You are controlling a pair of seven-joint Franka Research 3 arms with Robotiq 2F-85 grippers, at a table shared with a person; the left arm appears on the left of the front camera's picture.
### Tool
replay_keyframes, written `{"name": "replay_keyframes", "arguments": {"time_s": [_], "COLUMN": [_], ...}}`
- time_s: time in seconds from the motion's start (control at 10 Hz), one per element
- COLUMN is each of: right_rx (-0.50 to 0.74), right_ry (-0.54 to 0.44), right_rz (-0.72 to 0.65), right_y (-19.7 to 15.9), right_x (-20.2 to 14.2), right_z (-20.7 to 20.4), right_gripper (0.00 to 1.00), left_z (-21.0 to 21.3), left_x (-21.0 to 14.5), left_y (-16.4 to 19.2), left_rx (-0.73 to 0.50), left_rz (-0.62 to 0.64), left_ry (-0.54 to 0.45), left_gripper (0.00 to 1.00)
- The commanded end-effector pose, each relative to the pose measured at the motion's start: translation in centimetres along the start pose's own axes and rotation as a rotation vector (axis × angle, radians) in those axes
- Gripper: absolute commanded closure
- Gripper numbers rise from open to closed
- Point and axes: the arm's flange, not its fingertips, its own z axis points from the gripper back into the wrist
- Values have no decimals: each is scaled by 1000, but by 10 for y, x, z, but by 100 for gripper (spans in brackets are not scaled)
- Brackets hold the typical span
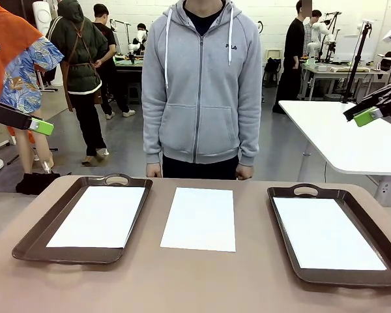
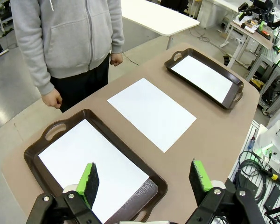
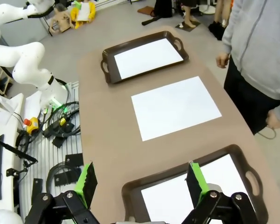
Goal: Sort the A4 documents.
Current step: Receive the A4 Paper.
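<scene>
Three white sheets lie across your brown table (image 1: 202,280): one in the left tray (image 1: 32,242), one in the right tray (image 1: 293,262), and a loose sheet (image 1: 200,218) flat on the bare tabletop between the two, apart from both. The sheet in the left tray (image 1: 101,216) and the sheet in the right tray (image 1: 326,233) lie flat inside their rims. Both of your arms hang high and back from the work, the left gripper (image 2: 144,179) above the near end of the left tray, the right gripper (image 3: 140,179) above the near edge of the right tray; each has its jaws spread wide with nothing between the green pads. A person (image 1: 202,85) in a grey hoodie stands at the far edge, hands at their sides, touching nothing. You appear to be at the outset of a sorting step, with the middle sheet the likely one to go into a tray; which tray it belongs in cannot be told, since all the paper looks blank. The next move calls for bringing one arm down over that sheet and lifting an edge off the flat surface, a fiddly pick for thin paper that may slide or buckle.
</scene>
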Motion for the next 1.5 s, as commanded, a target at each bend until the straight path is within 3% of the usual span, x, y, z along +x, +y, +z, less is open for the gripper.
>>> {"name": "replay_keyframes", "arguments": {"time_s": [0.0,0.7,1.4], "right_rx": [-33,-176,-186], "right_ry": [5,-41,-36], "right_rz": [-18,-202,-205], "right_y": [-3,-16,-23], "right_x": [-4,-25,-24], "right_z": [-5,13,21], "right_gripper": [0,0,0], "left_z": [0,0,0], "left_x": [0,0,0], "left_y": [0,0,0], "left_rx": [-6,-6,-6], "left_rz": [-4,-4,-4], "left_ry": [-3,-3,-3], "left_gripper": [0,0,0]}}
